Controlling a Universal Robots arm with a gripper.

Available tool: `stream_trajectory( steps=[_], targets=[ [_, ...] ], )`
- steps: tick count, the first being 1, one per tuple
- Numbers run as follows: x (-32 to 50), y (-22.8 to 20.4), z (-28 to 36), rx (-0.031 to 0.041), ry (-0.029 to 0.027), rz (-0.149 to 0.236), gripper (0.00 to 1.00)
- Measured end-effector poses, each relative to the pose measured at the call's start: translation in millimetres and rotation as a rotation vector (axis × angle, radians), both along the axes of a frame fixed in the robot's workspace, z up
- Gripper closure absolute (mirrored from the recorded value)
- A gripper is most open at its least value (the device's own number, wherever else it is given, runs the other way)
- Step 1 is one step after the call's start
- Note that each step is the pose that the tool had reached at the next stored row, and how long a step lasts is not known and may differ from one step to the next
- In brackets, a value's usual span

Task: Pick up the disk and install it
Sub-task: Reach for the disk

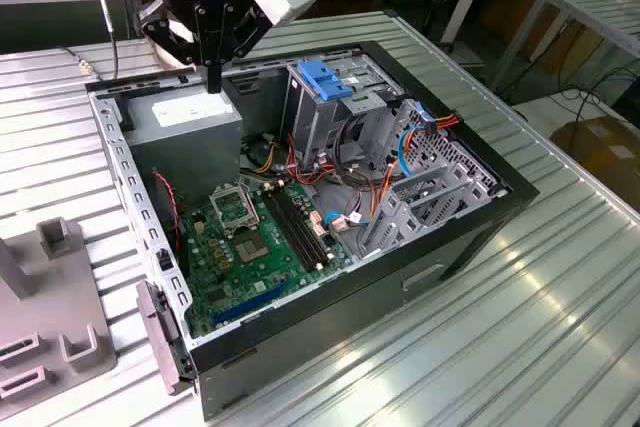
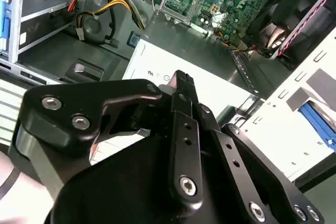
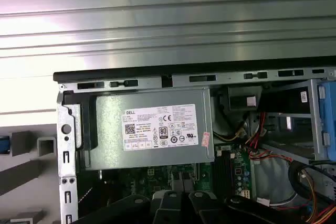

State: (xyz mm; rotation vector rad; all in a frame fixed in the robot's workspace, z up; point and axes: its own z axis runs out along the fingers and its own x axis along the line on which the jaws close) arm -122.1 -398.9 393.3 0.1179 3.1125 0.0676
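**Reaching for the disk: clear the case wall, open wide before going down**

Logged the gripper [image 1: 213,84] hanging over the power-supply box [image 1: 185,115] at a back corner of the open computer case [image 1: 470,209]. Low above the box's white label; contact or gap not readable. Read the fingers [image 2: 181,124] as pressed together, pinching nothing.

Spotted the likely disk [image 2: 317,123] in the second wrist view: a blue-edged grey slab beyond the case's slotted side wall, probably resting in the grey fixture [image 1: 45,297] beside the case. Well apart from the fingertips. Cannot tell from that sliver whether flat or on edge.

Judged the step in hand as the approach, barely begun, with nothing picked up yet.

To do it well:
- Rise enough to pass over the case wall rather than skim it.
- Spread the fingers fully in free air, not right above the drive.
- Confirm the slab's orientation first, then square the finger faces to the two long blue rails.
- Descend straight, centred along the length, to avoid tipping on closing.
- Clamp on the plastic frame, not the labelled face.
- Stay off the fixture's upright posts.
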Motion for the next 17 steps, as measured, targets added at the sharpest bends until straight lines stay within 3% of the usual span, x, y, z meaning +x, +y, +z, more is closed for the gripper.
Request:
stream_trajectory(
  steps=[4,17],
  targets=[
    [-11.9,0.0,0.0,0.0,0.0,0.0,0.9],
    [-25.1,0.0,-0.1,0.0,0.0,0.0,0.9]
  ],
)
